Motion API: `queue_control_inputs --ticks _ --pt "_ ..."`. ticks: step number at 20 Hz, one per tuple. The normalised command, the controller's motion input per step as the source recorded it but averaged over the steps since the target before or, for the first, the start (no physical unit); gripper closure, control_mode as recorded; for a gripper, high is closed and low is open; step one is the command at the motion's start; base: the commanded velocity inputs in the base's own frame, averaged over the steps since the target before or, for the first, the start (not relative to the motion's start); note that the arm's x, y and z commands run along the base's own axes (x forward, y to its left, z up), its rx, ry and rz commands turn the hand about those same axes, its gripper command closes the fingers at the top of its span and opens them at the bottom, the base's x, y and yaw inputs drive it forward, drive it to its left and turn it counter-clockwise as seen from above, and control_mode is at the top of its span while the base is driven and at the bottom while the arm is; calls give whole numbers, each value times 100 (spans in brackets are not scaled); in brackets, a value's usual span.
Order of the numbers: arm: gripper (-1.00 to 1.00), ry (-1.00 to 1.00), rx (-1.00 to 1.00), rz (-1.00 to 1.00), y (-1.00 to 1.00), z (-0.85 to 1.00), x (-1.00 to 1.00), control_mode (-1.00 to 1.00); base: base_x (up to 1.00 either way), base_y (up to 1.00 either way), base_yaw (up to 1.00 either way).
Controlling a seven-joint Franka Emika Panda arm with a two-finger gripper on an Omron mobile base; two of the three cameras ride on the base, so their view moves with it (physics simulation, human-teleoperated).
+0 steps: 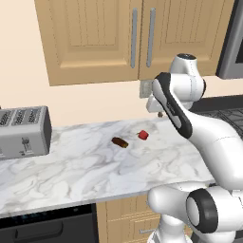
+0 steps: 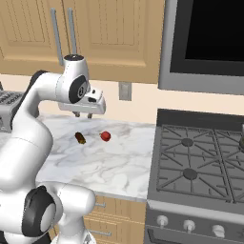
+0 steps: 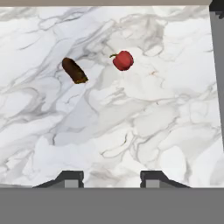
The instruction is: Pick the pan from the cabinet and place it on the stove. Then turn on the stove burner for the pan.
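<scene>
The cabinet hangs on the wall above the counter with both panelled doors shut, its two grey bar handles side by side. With the doors shut, the pan is hidden. The stove stands right of the counter, black grates on top and round knobs along its silver front. My gripper hovers above the marble counter, pointing down, open with nothing between its fingertips. It is well below the cabinet and left of the stove.
A red pepper and a brown oblong item lie on the marble counter under the hand. A silver toaster stands at the counter's left. A microwave hangs over the stove. A black dishwasher front sits below the counter.
</scene>
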Motion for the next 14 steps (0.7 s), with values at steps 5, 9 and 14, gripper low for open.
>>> queue_control_inputs --ticks 5,9,14 --pt "-100 -7 0 0 1 0 -13 -100 0 0 0" --pt "-100 -28 0 0 0 12 -25 -100 0 0 0" --pt "-100 -33 0 0 7 34 -20 -100 0 0 0"
